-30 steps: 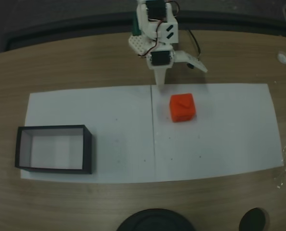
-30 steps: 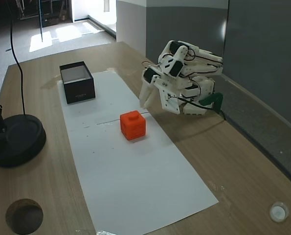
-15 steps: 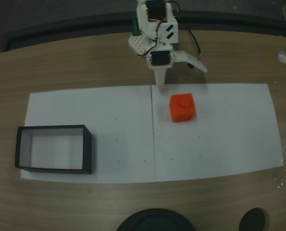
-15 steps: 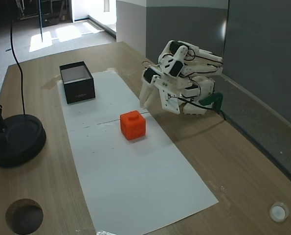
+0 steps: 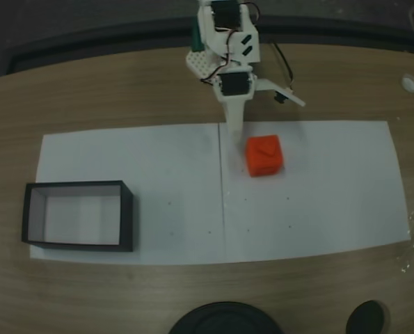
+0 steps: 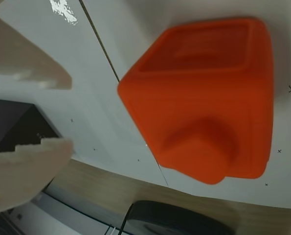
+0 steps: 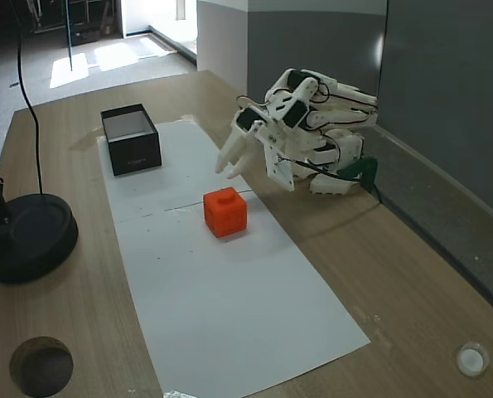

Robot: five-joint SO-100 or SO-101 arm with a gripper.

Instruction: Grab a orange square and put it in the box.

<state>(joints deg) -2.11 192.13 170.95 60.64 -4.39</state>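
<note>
In a fixed view from above, the orange square sits on a white paper sheet spread over the wooden surface, a little past the sheet's middle seam and nearer the surface's far edge than its near one. The end effector of the white arm hangs over the sheet's far edge, its jaws slightly open and holding nothing: the fingers point down beside the cube's upper left corner. The box rests toward the sheet's near left corner, well apart from the cube. A dark round base and a dark hole lie at the surface's near edge, and a small white cap near the far right corner.

In the wrist view, the orange square looms large on the paper sheet, its raised mark facing the camera. Two pale fingers enter from the left, apart from each other and clear of the cube.

In a fixed view from the side, the end effector is poised just above and beside the orange square, open, not touching it. The box stands at the sheet's far end.
</note>
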